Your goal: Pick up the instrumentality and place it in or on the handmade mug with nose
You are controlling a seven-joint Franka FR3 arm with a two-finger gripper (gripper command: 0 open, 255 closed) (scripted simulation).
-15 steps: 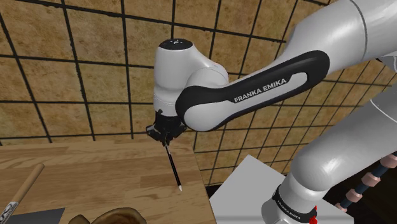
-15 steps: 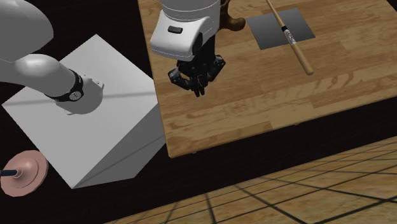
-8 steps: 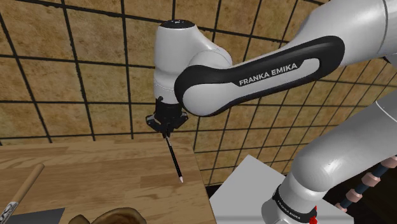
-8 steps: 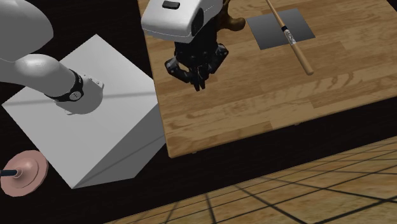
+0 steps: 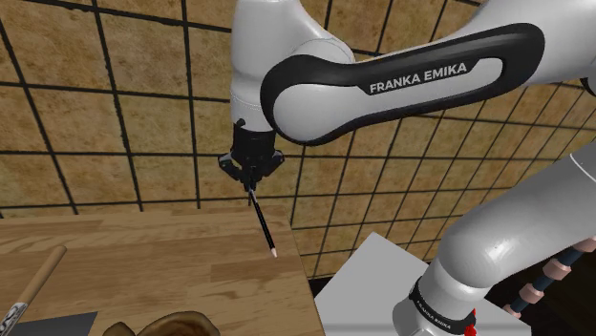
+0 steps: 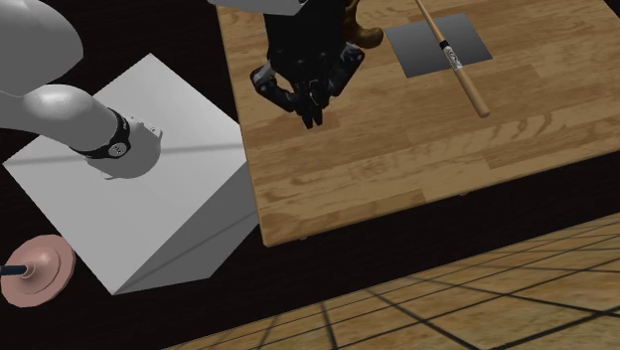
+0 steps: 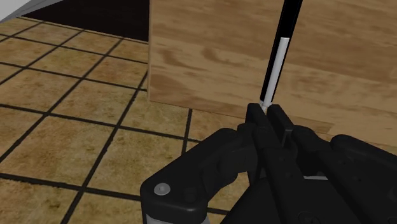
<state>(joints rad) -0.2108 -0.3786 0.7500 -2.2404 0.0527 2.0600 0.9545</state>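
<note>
A thin black pencil [image 5: 263,225] with a pale tip hangs slanted in the air above the wooden table [image 5: 162,258]. My gripper [image 5: 250,184] is shut on its upper end. In the wrist view the fingers [image 7: 280,121] clasp the pencil [image 7: 280,49], which points away over the table top. From the second exterior view the gripper [image 6: 312,111] hovers over the table's near-stand side. The brown mug [image 5: 170,326] peeks in at the shoulder view's bottom edge; in the second exterior view the mug [image 6: 366,36] is mostly hidden behind the hand.
A wooden stick [image 6: 453,60] lies across a dark grey mat [image 6: 467,38] at the table's far side. The white stand [image 6: 149,179] sits beside the table [image 6: 397,159]. A pink disc-shaped object [image 6: 38,270] lies on the floor. A tiled wall stands behind the table.
The arm has risen, carrying the pencil higher above the table; its tip now hangs further off the wood. The grip is unchanged.
</note>
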